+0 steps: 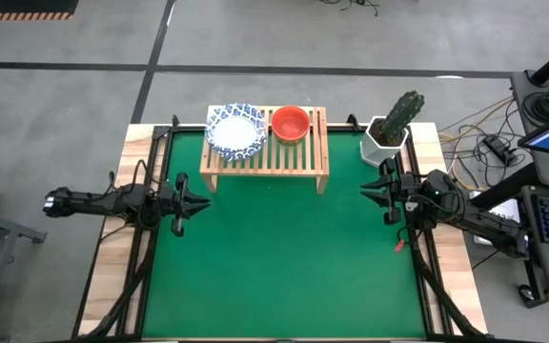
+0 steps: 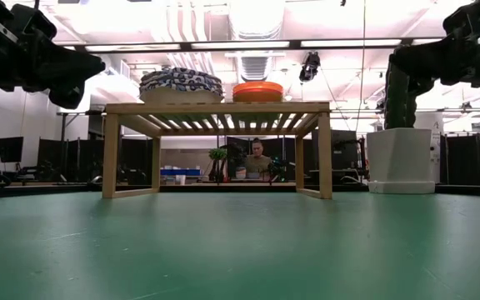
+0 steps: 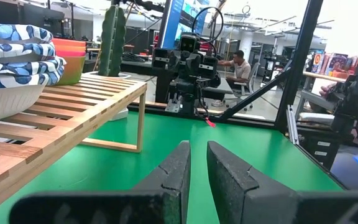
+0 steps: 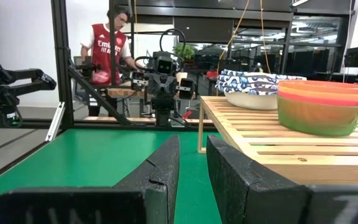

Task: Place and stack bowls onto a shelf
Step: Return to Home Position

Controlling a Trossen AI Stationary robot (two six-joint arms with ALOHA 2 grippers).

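Observation:
The light-wood shelf (image 1: pixel 303 160) (image 2: pixel 215 108) stands at the table's far middle. On its slatted top, a nested stack of white bowls with blue patterned rims (image 1: pixel 235 131) (image 3: pixel 11 56) (image 4: pixel 257 84) sits at the left end. Next to it is a nested stack of smaller coloured bowls (image 1: pixel 291 123) (image 4: pixel 322 102), red on top and green at the bottom. My left gripper (image 1: pixel 201 201) (image 3: pixel 197 152) hovers near the shelf's left leg, shut and holding nothing. My right gripper (image 1: pixel 367 190) (image 4: pixel 192 146) hovers right of the shelf, also shut and holding nothing.
A white hexagonal pot with a cactus (image 1: pixel 389 129) (image 2: pixel 400 158) stands at the far right corner, close to my right gripper. The green table top (image 1: pixel 284 267) stretches from the shelf toward the near edge. People (image 2: pixel 257 158) (image 4: pixel 107 50) are in the room beyond the table.

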